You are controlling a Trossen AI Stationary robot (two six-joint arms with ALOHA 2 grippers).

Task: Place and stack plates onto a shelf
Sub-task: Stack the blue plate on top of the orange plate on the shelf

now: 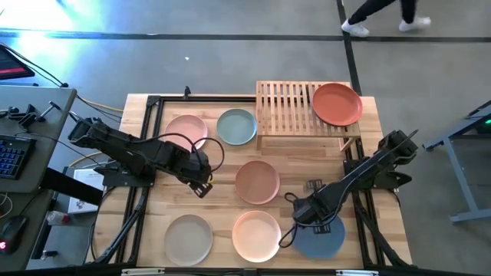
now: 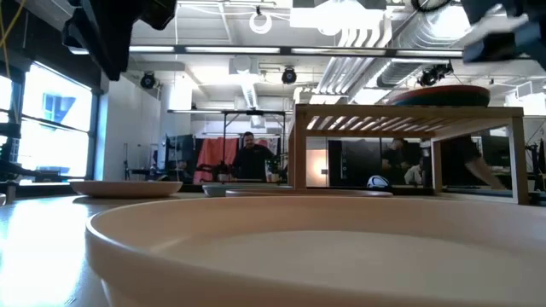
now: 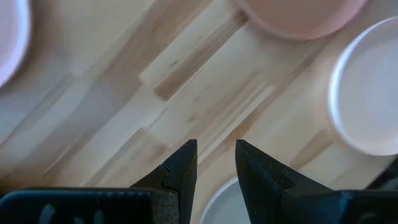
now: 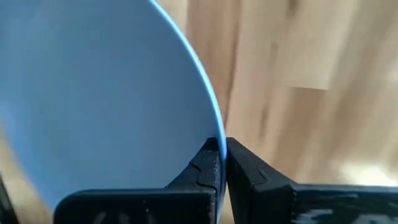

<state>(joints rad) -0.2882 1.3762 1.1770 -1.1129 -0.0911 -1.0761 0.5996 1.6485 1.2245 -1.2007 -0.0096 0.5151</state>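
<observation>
The high view is showing the whole counter (image 1: 153, 222) with seven plates: the rust red plate (image 1: 337, 103) is lying on the right end of the shelf (image 1: 285, 107), and five are lying on the wood. These are the pink plate (image 1: 186, 128), the pale grey-blue plate (image 1: 236, 126), the tan plate (image 1: 257, 182), the beige-grey plate (image 1: 188, 238) and the peach plate (image 1: 256, 234), while the blue plate (image 1: 322, 238) is held up off the wood. No plate is sitting on another in this view, though the low view is hinting at a dark rim under the red one that I cannot tell for sure.

The right gripper (image 1: 311, 211) is hanging over the blue plate's far edge. Only the right wrist view is showing the grip itself: the jaws are pinching the rim of the blue plate (image 4: 93, 93), with its blue disc filling one side and bare wood the other.

The left gripper (image 1: 201, 186) is hovering over bare counter between the pink and tan plates. The left wrist view is showing its jaws standing apart, holding nothing, with wood between them.

The low view is looking across a pale plate rim to the shelf (image 2: 409, 119) on its legs, and to a person (image 2: 252, 158) standing in the room behind.
</observation>
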